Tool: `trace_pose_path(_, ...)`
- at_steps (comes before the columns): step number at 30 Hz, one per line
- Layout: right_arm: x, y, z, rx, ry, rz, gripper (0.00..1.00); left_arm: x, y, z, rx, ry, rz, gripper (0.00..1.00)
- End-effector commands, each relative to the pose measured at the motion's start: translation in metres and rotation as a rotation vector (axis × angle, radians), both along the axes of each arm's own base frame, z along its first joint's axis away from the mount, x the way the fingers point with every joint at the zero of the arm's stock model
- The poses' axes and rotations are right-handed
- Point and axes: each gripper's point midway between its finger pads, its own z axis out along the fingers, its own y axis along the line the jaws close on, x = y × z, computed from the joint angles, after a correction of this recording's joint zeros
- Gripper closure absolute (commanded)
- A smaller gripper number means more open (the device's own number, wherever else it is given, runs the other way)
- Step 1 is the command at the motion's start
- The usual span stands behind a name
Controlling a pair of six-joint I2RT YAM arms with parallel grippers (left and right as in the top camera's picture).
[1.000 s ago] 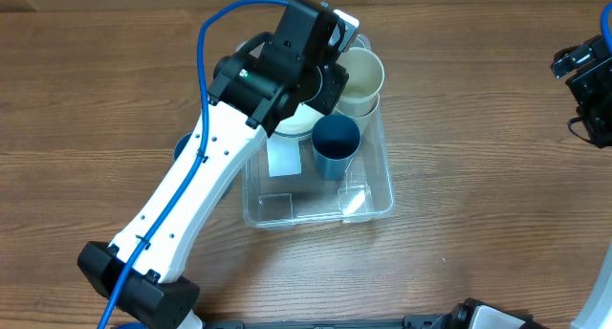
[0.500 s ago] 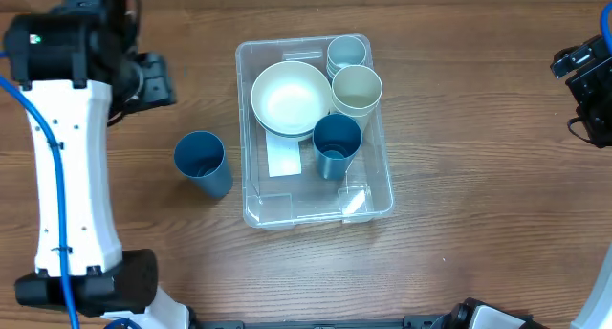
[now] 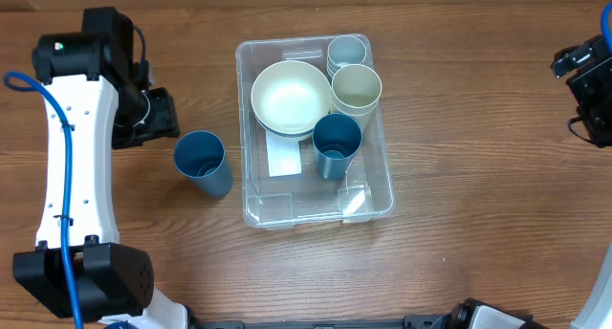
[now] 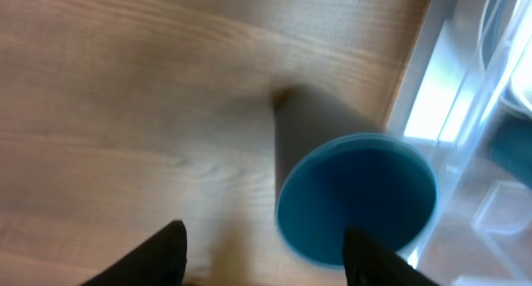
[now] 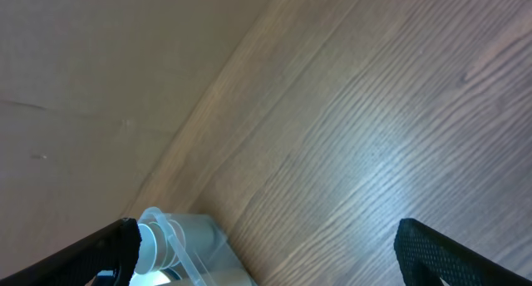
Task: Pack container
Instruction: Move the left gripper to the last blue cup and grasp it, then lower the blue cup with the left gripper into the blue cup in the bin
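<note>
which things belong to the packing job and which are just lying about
Job: container; white bowl, cream cup, grey cup, blue cup inside it; second blue cup on the table; open left gripper beside it.
Idle: right gripper, open, far right.

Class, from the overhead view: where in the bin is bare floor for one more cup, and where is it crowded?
Free: the bin's near end, bordered by the blue cup inside it, the label and the near wall. Crowded: the far end, where bowl, cream cup and grey cup sit close together.
</note>
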Motion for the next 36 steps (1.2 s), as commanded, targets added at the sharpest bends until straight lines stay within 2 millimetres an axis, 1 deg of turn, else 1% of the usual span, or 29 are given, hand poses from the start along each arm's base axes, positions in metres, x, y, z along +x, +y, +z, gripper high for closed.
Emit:
trace_pose_path(1,0.0,0.0,0.004,-0.002,-0.012,-0.002,0.0,-0.004,-0.019,-0.044,-0.047,0.062,-0.08,0.4)
trace_pose_path(3,0.0,0.0,0.004,-0.002,-0.012,-0.002,0.0,-0.005,-0.023,-0.063,-0.057,0.074,-0.089,0.4)
trace_pose_path(4,0.0,0.0,0.004,-0.002,-0.012,-0.002,0.0,-0.01,-0.026,-0.075,-0.066,0.095,-0.092,0.41)
trace_pose_path(6,0.0,0.0,0.004,-0.003,-0.012,-0.002,0.0,-0.015,-0.026,-0.087,-0.071,0.115,-0.075,0.46)
trace_pose_path(7,0.0,0.0,0.004,-0.002,-0.012,-0.002,0.0,-0.016,-0.026,-0.09,-0.071,0.118,-0.072,0.53)
trace_pose_path(8,0.0,0.0,0.004,-0.002,-0.012,-0.002,0.0,-0.016,-0.026,-0.091,-0.07,0.12,-0.063,0.62)
trace_pose_path(9,0.0,0.0,0.004,-0.002,-0.012,-0.002,0.0,-0.016,-0.026,-0.088,-0.07,0.113,-0.062,0.82)
trace_pose_path(10,0.0,0.0,0.004,-0.003,-0.012,-0.002,0.0,-0.015,-0.026,-0.086,-0.067,0.109,-0.061,0.89)
trace_pose_path(12,0.0,0.0,0.004,-0.002,-0.012,-0.002,0.0,-0.012,-0.023,-0.073,-0.058,0.083,-0.059,0.96)
trace_pose_path(13,0.0,0.0,0.004,-0.002,-0.012,-0.002,0.0,-0.009,-0.021,-0.058,-0.041,0.063,-0.059,0.96)
trace_pose_path(14,0.0,0.0,0.004,-0.002,-0.012,-0.002,0.0,-0.005,-0.018,-0.038,-0.024,0.034,-0.059,0.96)
trace_pose_path(16,0.0,0.0,0.004,-0.003,-0.012,-0.002,0.0,0.002,-0.022,0.015,-0.018,-0.059,-0.074,0.96)
trace_pose_path(17,0.0,0.0,0.004,-0.003,-0.012,-0.002,0.0,0.004,-0.028,0.045,-0.014,-0.122,-0.093,0.96)
trace_pose_path(18,0.0,0.0,0.004,-0.003,-0.012,-0.002,0.0,0.005,-0.036,0.069,-0.013,-0.179,-0.119,0.96)
trace_pose_path(19,0.0,0.0,0.004,-0.002,-0.012,-0.002,0.0,0.004,-0.044,0.087,-0.014,-0.226,-0.144,0.96)
trace_pose_path(20,0.0,0.0,0.004,-0.003,-0.012,-0.002,0.0,0.003,-0.06,0.112,-0.019,-0.299,-0.191,0.96)
trace_pose_path(22,0.0,0.0,0.004,-0.003,-0.012,-0.002,0.0,-0.002,-0.097,0.144,-0.034,-0.407,-0.3,0.96)
trace_pose_path(23,0.0,0.0,0.004,-0.003,-0.012,-0.002,0.0,-0.004,-0.11,0.15,-0.035,-0.432,-0.339,0.96)
trace_pose_path(25,0.0,0.0,0.004,-0.002,-0.012,-0.002,0.0,-0.011,-0.145,0.156,-0.04,-0.465,-0.444,0.96)
trace_pose_path(28,0.0,0.0,0.004,-0.003,-0.012,-0.002,0.0,-0.018,-0.192,0.153,-0.055,-0.483,-0.572,0.96)
trace_pose_path(31,0.0,0.0,0.004,-0.002,-0.012,-0.002,0.0,-0.019,-0.215,0.143,-0.025,-0.469,-0.625,0.96)
trace_pose_path(34,0.0,0.0,0.004,-0.002,-0.012,-0.002,0.0,-0.018,-0.224,0.134,-0.02,-0.443,-0.646,0.96)
trace_pose_path(36,0.0,0.0,0.004,-0.003,-0.012,-0.002,0.0,-0.013,-0.228,0.123,-0.012,-0.414,-0.651,0.96)
